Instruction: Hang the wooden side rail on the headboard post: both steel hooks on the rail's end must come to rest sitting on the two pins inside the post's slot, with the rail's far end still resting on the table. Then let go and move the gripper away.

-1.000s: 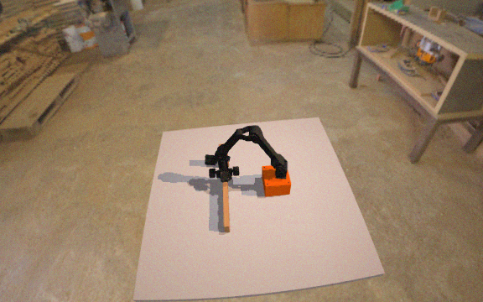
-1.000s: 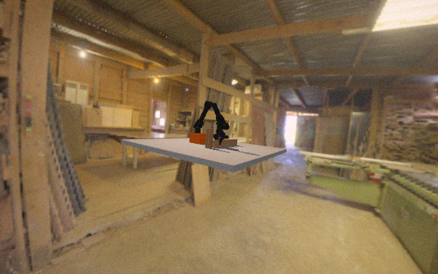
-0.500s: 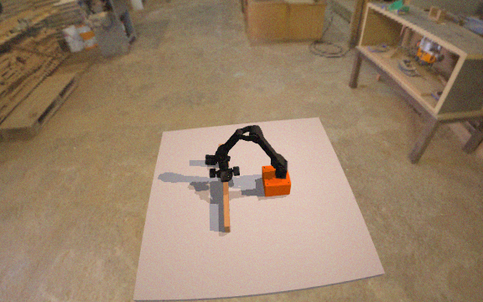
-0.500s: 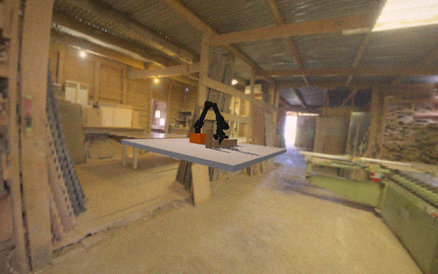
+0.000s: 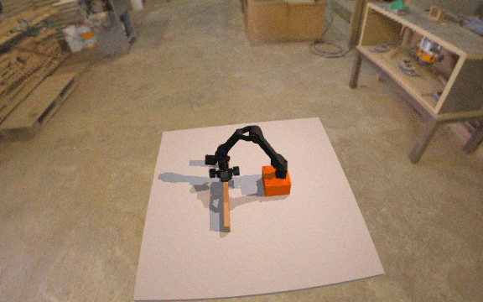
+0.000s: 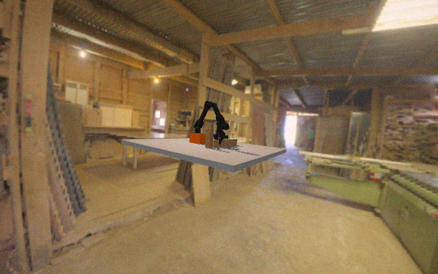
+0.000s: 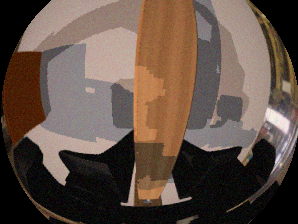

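Near the centre of the top view, the black end effector (image 5: 224, 175) is clamped on the upper end of the long light-brown wooden side rail (image 5: 226, 207), which is stretched down the frame across the pale flat bench (image 5: 309, 235), left of the orange block-shaped arm base (image 5: 276, 190)

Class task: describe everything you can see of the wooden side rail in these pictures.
The wooden side rail is a long, slim, straight bar of light orange-brown wood. The gripper is shut on one end; its far end reaches toward the table edge. The wrist view shows it running straight out between the fingers. Its hooks cannot be made out.
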Controlling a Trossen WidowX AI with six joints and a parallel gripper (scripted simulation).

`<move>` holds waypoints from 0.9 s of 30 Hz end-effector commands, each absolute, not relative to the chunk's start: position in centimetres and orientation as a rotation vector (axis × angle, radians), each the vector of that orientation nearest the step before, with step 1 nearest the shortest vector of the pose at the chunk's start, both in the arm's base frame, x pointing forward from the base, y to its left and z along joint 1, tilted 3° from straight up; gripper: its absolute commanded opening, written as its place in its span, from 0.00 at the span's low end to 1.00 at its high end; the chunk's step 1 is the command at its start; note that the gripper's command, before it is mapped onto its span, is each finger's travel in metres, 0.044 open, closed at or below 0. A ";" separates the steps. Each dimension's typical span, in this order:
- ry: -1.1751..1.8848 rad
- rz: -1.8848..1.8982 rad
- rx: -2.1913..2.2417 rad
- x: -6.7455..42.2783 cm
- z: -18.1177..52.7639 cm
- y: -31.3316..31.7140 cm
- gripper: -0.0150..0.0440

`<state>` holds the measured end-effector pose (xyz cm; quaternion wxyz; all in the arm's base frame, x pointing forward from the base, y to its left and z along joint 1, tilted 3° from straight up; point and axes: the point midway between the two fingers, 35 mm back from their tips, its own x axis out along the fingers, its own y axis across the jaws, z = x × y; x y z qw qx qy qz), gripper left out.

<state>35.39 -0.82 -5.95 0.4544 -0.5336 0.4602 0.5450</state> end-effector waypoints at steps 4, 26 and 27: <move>1.129 1.358 -1.325 35.3 -5.7 -0.8 0.25; 1.129 1.358 -1.325 35.3 -5.3 -0.8 0.25; 1.129 1.358 -1.325 35.3 -5.3 -0.8 0.25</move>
